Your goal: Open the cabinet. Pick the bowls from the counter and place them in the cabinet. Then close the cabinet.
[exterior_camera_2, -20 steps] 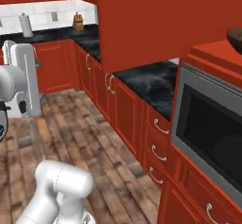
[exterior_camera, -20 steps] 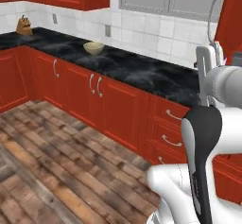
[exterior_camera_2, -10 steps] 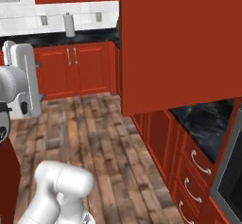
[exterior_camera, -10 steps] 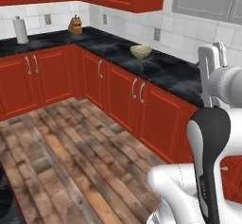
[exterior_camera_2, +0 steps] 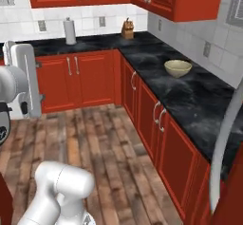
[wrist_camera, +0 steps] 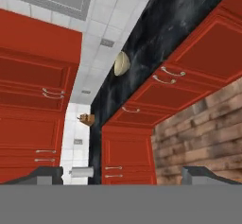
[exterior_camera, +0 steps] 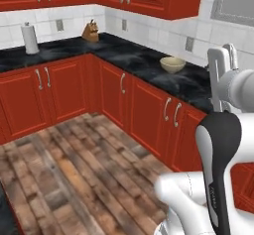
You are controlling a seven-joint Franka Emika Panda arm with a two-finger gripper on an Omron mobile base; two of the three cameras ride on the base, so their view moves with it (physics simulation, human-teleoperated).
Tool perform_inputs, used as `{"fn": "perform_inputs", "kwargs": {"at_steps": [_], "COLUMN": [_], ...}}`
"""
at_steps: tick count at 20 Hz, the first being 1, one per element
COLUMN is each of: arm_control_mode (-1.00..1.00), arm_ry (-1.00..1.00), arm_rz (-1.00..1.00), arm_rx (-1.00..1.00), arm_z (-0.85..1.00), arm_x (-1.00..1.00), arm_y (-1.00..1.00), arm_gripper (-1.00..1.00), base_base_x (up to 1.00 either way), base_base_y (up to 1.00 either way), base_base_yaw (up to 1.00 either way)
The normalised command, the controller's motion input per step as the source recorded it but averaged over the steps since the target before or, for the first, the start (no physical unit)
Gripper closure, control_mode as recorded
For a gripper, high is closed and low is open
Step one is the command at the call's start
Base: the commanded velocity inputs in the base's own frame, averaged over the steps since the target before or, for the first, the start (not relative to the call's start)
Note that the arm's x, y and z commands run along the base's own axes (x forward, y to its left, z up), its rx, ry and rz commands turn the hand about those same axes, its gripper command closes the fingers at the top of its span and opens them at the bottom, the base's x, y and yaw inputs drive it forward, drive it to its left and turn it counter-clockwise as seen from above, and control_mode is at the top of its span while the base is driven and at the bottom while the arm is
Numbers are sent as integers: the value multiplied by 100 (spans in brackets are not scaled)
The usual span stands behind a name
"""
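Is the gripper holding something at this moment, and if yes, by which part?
Nothing is held. In the hand view the fingertips stand wide apart with nothing between them, and the beige bowl sits far off on the counter.

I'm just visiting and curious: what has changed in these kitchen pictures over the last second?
The whole view has swung, so the base and its cameras turned; the things themselves did not move. The corner with the paper towel roll and knife block has come into sight. The pale bowl sits on the counter as before, untouched. Nothing was grasped or let go.
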Motion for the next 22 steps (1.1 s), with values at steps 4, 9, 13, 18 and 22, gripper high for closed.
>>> {"fn": "perform_inputs", "kwargs": {"at_steps": [4, 9, 13, 18, 22], "arm_control_mode": [100, 100, 100, 100, 100], "arm_ry": [0, 0, 0, 0, 0], "arm_rz": [0, 0, 0, 0, 0], "arm_rx": [0, 0, 0, 0, 0], "arm_z": [0, 0, 0, 0, 0], "arm_x": [0, 0, 0, 0, 0], "arm_y": [0, 0, 0, 0, 0], "arm_gripper": [-100, -100, -100, -100, -100], "base_base_x": [100, 100, 100, 77, 95], "base_base_y": [56, 0, 21, 39, 50], "base_base_yaw": [0, -14, -52, -73, -68]}}
